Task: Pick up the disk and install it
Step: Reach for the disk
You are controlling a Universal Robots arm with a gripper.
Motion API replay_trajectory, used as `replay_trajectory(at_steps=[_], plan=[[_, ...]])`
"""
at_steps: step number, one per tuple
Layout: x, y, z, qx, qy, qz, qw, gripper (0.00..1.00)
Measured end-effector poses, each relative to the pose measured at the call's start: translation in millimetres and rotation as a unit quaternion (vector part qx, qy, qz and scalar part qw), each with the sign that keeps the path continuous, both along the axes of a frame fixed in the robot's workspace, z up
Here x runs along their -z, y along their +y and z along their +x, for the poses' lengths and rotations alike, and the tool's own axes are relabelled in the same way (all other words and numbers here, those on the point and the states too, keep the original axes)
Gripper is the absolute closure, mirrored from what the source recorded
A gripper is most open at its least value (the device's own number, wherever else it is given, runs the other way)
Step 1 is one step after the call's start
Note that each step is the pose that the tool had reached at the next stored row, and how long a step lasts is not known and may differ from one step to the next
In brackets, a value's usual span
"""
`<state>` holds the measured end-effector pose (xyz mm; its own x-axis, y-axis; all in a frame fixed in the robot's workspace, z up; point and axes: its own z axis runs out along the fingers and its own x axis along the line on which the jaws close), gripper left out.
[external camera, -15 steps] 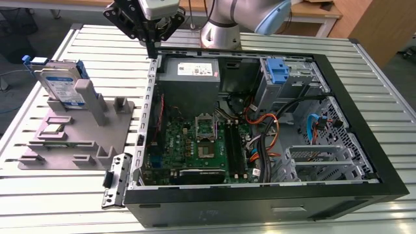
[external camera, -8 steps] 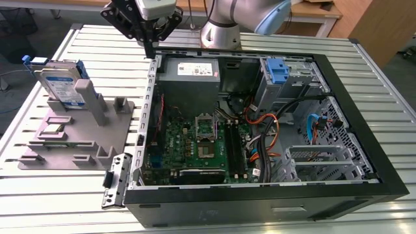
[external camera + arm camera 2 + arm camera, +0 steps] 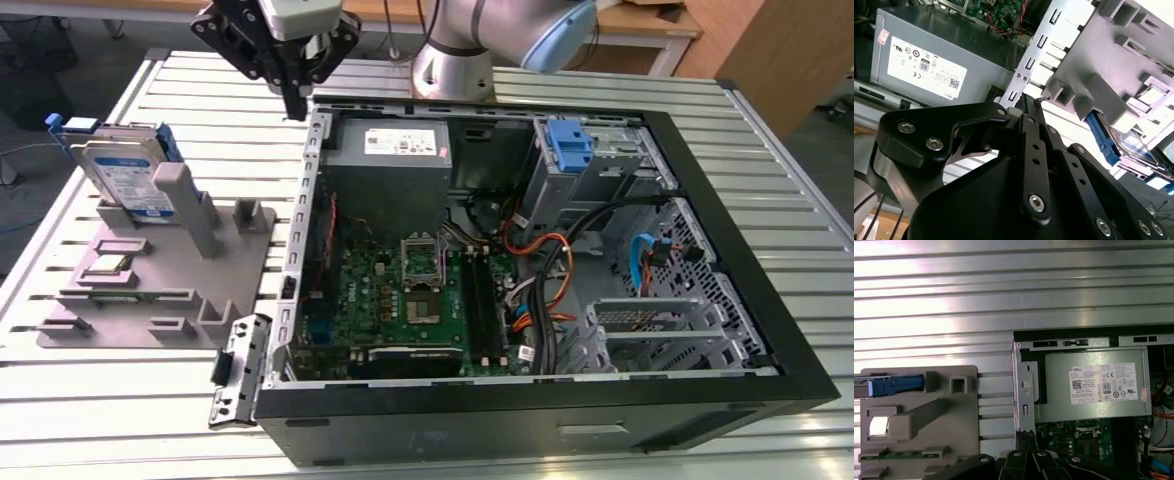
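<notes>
Well apart from the claw (image 3: 296, 105), the disk (image 3: 123, 170) stands in a grey holder block (image 3: 147, 300) on the slatted metal tabletop (image 3: 134, 420), toward the exterior view's left and nearer than the claw. The claw hangs farther back, above the tabletop just outside the open computer case (image 3: 534, 400), near the corner that holds the grey power supply (image 3: 390, 143). Its fingers are drawn together to a single tip, with nothing held between them, as the second wrist view (image 3: 1026, 100) also shows. The arm (image 3: 487, 40) rises behind the case at the far side, and the claw points straight down. The disk sits on edge, its blue-and-white labelled face turned to the near side; its long axis looks roughly upright, though the holder hides its lower part.
</notes>
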<state>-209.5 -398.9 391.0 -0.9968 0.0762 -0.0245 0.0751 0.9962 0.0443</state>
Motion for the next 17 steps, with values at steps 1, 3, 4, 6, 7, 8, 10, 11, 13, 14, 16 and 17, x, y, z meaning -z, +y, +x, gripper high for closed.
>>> replay_trajectory(at_steps=[1, 3, 4, 6, 7, 8, 10, 11, 13, 14, 16, 17], plan=[[0.1, 0.0, -1.5, 0.000, 0.0000, 0.0000, 1.0000, 0.89], [0.1, 0.0, -5.1, 0.000, -0.0001, 0.0000, 1.0000, 0.89], [0.1, 0.0, -6.9, 0.000, -0.0001, 0.0000, 1.0000, 0.89], [0.2, 0.0, -11.0, 0.000, -0.0002, 0.0000, 1.0000, 0.89], [0.2, 0.0, -12.9, 0.000, -0.0002, 0.0000, 1.0000, 0.89], [0.3, 0.0, -15.1, 0.000, -0.0003, 0.0001, 1.0000, 0.89], [0.3, 0.0, -19.2, 0.000, -0.0003, 0.0000, 1.0000, 0.89], [0.4, 0.0, -21.2, 0.000, -0.0003, 0.0000, 1.0000, 0.89], [0.4, 0.0, -25.5, 0.000, -0.0004, 0.0000, 1.0000, 0.89], [0.5, 0.0, -27.8, 0.000, -0.0004, 0.0000, 1.0000, 0.89], [0.5, 0.0, -32.0, 0.000, -0.0005, 0.0000, 1.0000, 0.89], [0.6, 0.0, -34.1, 0.000, -0.0006, 0.0001, 1.0000, 0.89]])
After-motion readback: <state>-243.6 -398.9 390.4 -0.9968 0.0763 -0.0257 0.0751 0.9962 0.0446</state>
